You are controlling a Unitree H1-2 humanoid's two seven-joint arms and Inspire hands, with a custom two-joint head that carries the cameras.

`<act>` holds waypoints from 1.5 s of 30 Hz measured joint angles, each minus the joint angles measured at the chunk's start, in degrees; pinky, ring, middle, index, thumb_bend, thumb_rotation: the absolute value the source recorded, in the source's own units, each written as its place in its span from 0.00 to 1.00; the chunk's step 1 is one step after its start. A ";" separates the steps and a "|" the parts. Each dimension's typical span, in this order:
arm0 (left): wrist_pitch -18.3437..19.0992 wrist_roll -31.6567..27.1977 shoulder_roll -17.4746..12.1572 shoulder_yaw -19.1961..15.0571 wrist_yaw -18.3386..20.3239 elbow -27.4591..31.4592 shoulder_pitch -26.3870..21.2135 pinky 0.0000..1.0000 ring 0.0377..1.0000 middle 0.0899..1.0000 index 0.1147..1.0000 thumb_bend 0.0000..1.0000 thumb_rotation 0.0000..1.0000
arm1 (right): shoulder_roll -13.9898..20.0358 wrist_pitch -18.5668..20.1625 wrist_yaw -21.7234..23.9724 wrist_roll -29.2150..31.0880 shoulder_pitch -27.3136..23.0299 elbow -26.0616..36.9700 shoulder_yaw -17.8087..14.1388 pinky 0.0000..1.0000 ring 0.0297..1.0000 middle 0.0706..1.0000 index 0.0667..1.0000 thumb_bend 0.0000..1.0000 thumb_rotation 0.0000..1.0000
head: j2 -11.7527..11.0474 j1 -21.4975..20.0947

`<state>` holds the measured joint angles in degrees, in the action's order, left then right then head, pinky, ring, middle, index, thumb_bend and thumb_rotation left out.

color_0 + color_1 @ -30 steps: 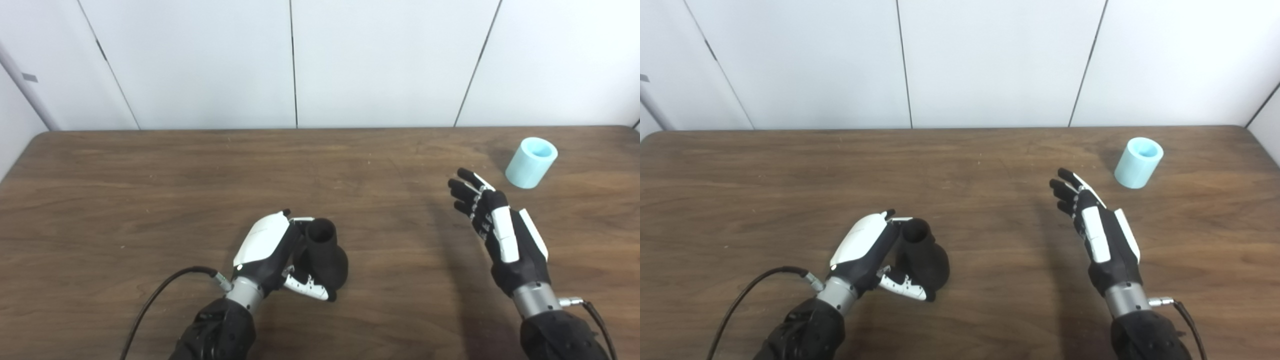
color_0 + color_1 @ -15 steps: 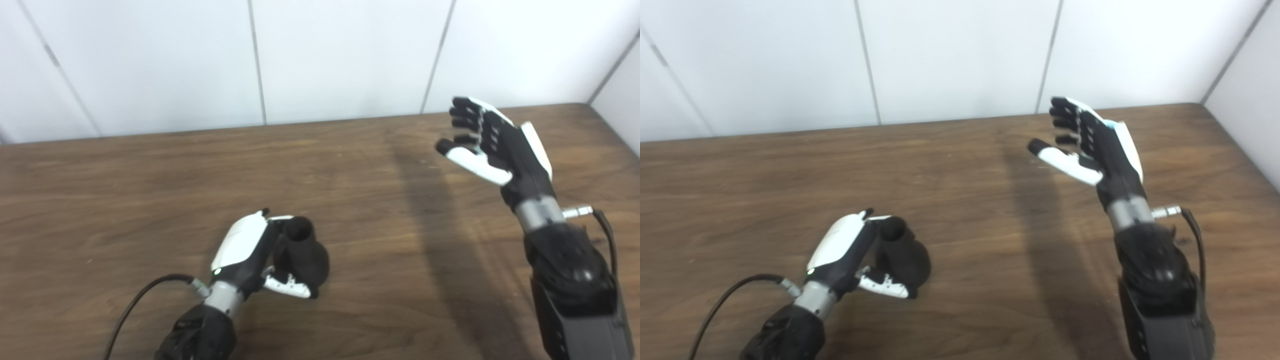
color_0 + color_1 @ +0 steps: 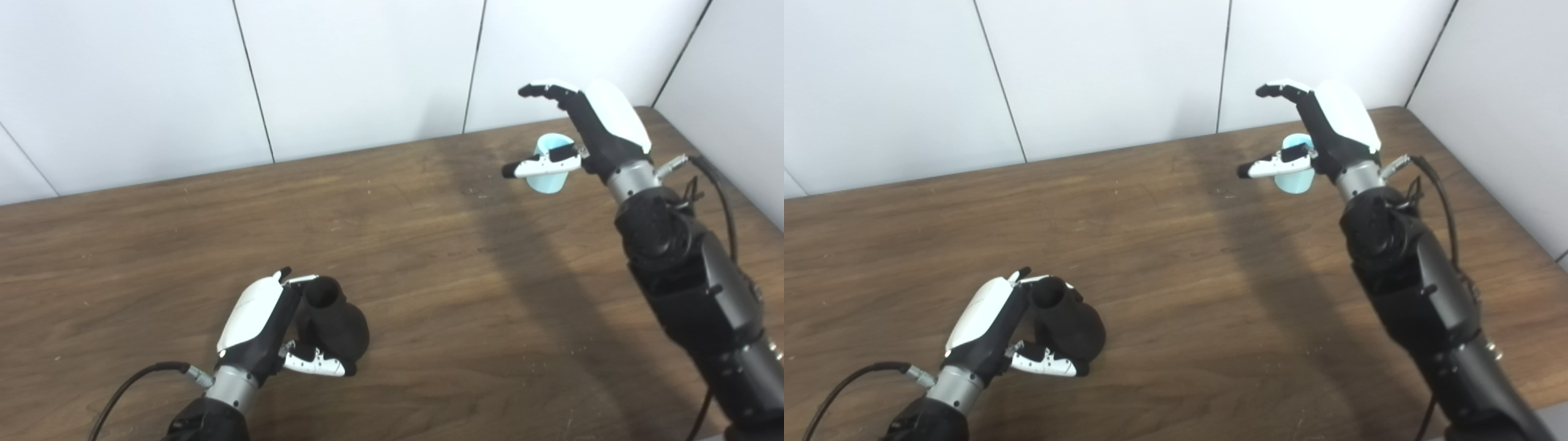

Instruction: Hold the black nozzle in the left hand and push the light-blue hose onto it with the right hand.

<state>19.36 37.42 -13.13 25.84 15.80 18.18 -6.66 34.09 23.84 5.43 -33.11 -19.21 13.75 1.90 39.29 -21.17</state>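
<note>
On the table [image 3: 429, 245]: one black nozzle [image 3: 335, 320], one light-blue hose [image 3: 549, 165].

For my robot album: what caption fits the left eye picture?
Left hand grips the black nozzle while the open right hand reaches toward the light-blue hose.

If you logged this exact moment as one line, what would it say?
left hand: shut on black nozzle, on table | right hand: open, at light-blue hose, not gripping | hose not on nozzle
</note>
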 measured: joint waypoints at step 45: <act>-4.15 -3.15 -1.26 -1.31 -1.25 -2.08 -0.07 1.00 0.66 0.50 0.38 0.52 0.00 | 4.76 2.58 17.70 -5.60 -22.69 -38.78 14.07 0.71 0.86 0.87 0.83 0.96 0.15 | -1.32 -7.31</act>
<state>15.21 34.28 -14.40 24.53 14.55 16.10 -6.72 38.85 26.42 23.13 -38.72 -41.91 -25.03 15.97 37.97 -28.48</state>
